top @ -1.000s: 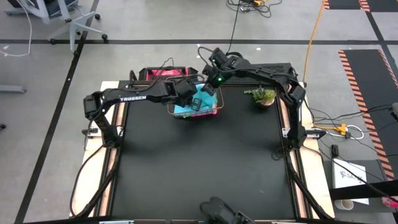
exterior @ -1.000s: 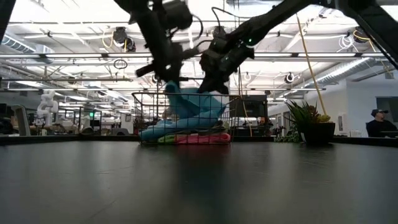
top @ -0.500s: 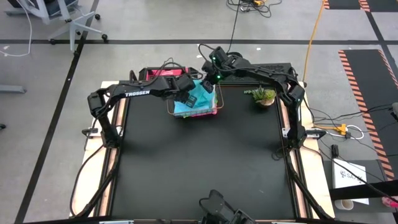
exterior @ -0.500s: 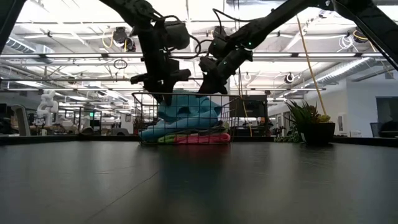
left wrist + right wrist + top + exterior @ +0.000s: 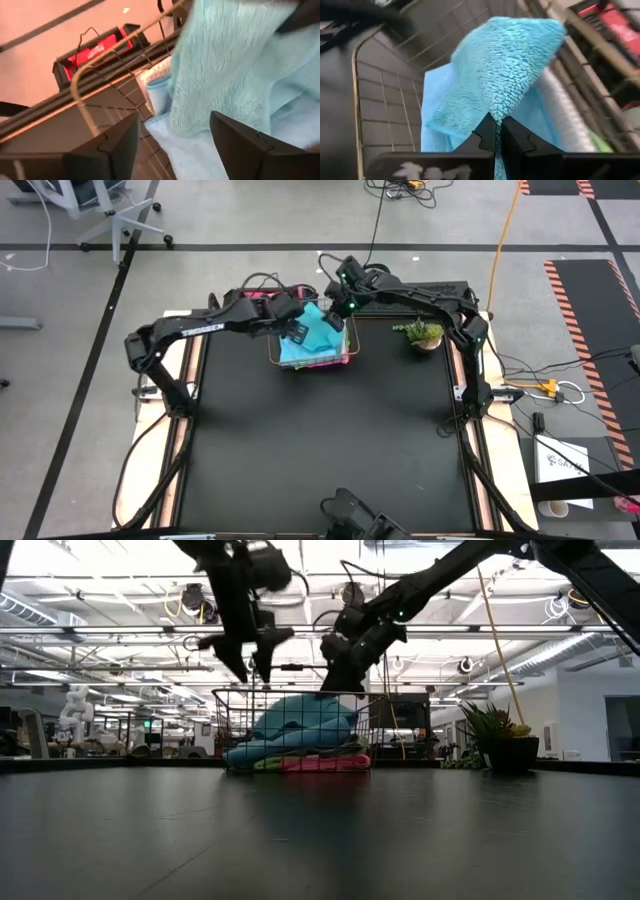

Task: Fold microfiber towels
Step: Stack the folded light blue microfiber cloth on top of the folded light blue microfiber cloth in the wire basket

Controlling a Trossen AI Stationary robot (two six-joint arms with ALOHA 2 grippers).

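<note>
A copper wire basket [image 5: 345, 358] stands at the table's far middle and holds the microfiber towels. A turquoise towel [image 5: 318, 340] lies heaped on top [image 5: 300, 720], over a pink one [image 5: 325, 764] and a lime green one [image 5: 265, 764]. A light grey towel [image 5: 570, 110] shows beside it. My right gripper [image 5: 499, 135] is shut on the turquoise towel at the basket's far right [image 5: 336, 316]. My left gripper [image 5: 251, 665] hangs open above the basket's left side [image 5: 297, 330], clear of the cloth, with the towel [image 5: 225, 65] ahead of its fingers. My right gripper pinches a raised fold of the turquoise towel [image 5: 497, 111] between its two fingers. The fingers slant down from the far right. The cloth rises to a small peak at the fingers, and the rest of it lies slack on the pile in the basket.
A potted plant [image 5: 422, 335] stands right of the basket. A red and black box [image 5: 262, 298] sits behind the basket's far left. The black table top [image 5: 320, 440] stretches bare from the basket to the near edge.
My left gripper has opened and let go of the turquoise towel, then gone toward the table's far left. The towel's lifted left part has fallen back onto the pile; its right part stays in my right gripper.
</note>
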